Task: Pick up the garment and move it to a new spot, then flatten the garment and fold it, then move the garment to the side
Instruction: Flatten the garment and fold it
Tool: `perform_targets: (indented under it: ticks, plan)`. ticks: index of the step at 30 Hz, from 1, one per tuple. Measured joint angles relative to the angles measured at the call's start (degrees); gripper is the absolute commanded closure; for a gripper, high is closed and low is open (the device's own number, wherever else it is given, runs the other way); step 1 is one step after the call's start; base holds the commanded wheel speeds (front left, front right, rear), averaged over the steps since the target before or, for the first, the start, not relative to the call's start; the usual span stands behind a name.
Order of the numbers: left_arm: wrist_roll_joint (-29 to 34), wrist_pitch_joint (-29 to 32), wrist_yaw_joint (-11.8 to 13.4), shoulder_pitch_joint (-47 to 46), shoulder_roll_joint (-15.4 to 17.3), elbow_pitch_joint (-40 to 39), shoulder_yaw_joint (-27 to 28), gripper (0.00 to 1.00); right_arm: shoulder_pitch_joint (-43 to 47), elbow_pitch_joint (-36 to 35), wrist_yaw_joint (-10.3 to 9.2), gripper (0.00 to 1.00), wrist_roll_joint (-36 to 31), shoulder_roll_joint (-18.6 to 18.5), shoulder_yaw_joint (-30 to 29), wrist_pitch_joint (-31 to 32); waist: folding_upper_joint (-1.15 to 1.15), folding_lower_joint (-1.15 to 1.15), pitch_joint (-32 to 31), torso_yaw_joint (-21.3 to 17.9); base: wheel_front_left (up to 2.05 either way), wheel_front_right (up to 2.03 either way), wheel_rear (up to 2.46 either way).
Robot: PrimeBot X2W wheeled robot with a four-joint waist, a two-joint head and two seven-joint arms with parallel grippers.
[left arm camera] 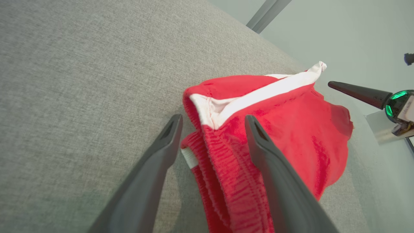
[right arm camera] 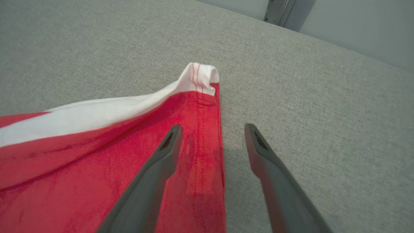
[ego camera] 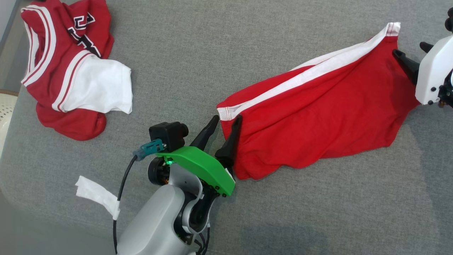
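Note:
Red shorts with a white side stripe lie stretched out on the grey fabric surface, running from the middle to the upper right. My left gripper is open at the waistband end; in the left wrist view its fingers straddle the elastic waistband of the shorts, one on the grey surface, one over the red cloth. My right gripper is open at the hem end. In the right wrist view one finger lies over the shorts and the other over bare surface, with the hem edge between.
A crumpled red and white jersey lies at the upper left. A white strip sits near the surface's front left edge. A pale perforated object pokes in at the left border. My right gripper's finger appears in the left wrist view.

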Motion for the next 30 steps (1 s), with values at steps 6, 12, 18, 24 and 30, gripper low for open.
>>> perform_targets:
  ticks: [6,12,18,24,30]
  plan:
    - [4.12,-5.25,2.69,1.13,3.07,-2.48,1.27,0.0,3.41,-0.1,0.0,0.0,1.83,0.38,-0.29,-2.23,0.0,0.0,-1.71,-1.17,0.0,0.0,0.0]
    - [10.94,-13.65,6.19,6.64,7.33,-7.81,3.19,0.0,10.22,-2.61,0.0,0.0,2.54,0.22,-1.3,-7.77,0.0,0.0,-5.0,-2.52,0.0,0.0,0.0]
    - [17.69,-15.41,8.05,13.78,8.84,-11.71,5.93,0.0,14.75,-6.22,0.0,0.0,3.31,0.63,-3.09,-8.77,0.0,0.0,-7.87,-4.03,0.0,0.0,0.0]
    - [21.94,-15.55,5.09,16.16,5.26,-14.52,10.85,0.0,12.73,-7.02,0.0,0.0,1.41,1.37,-6.11,-3.33,0.0,0.0,-6.56,-4.52,0.0,0.0,0.0]
    - [24.35,-15.63,0.98,15.56,1.52,-13.22,13.36,0.0,7.37,-4.89,0.0,0.0,-3.34,3.7,-7.54,2.12,0.0,0.0,-3.16,-3.25,0.0,0.0,0.0]
